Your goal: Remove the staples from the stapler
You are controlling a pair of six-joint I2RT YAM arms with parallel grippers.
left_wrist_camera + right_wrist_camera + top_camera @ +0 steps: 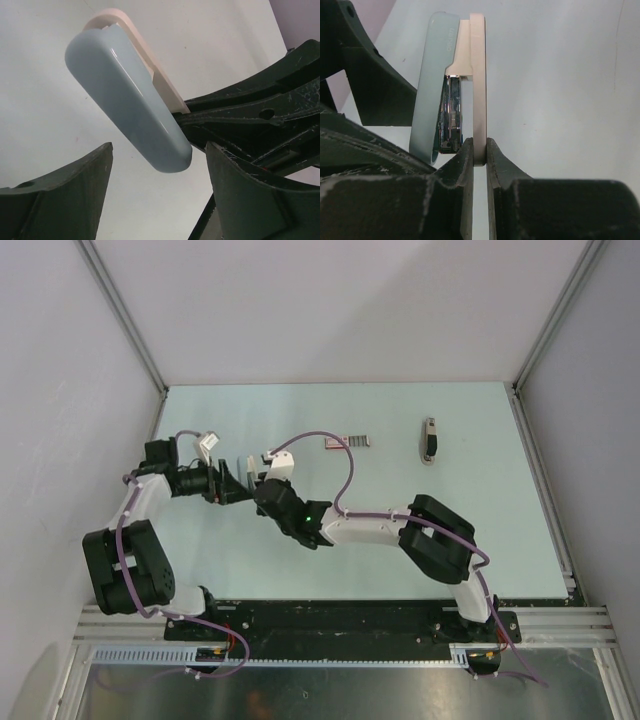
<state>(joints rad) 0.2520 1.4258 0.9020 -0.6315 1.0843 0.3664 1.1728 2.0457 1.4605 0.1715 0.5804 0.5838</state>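
Note:
My right gripper (479, 145) is shut on the cream base of a pale blue and cream stapler (451, 85) and holds it above the table. The blue top stands slightly apart from the base, with the silver magazine (453, 117) between them. My left gripper (159, 150) is open, and its fingers stand on either side of the blue top's rounded end (130, 100) without touching it. In the top view both grippers meet at the left middle, around the stapler (245, 468). A small black and silver stapler (430, 438) lies at the back right. I see no loose staples.
A flat pink-red box (348, 441) with a grey ribbed part lies at the back middle of the pale green table (500, 520). White walls and metal rails close in the table on three sides. Purple cables loop over both arms.

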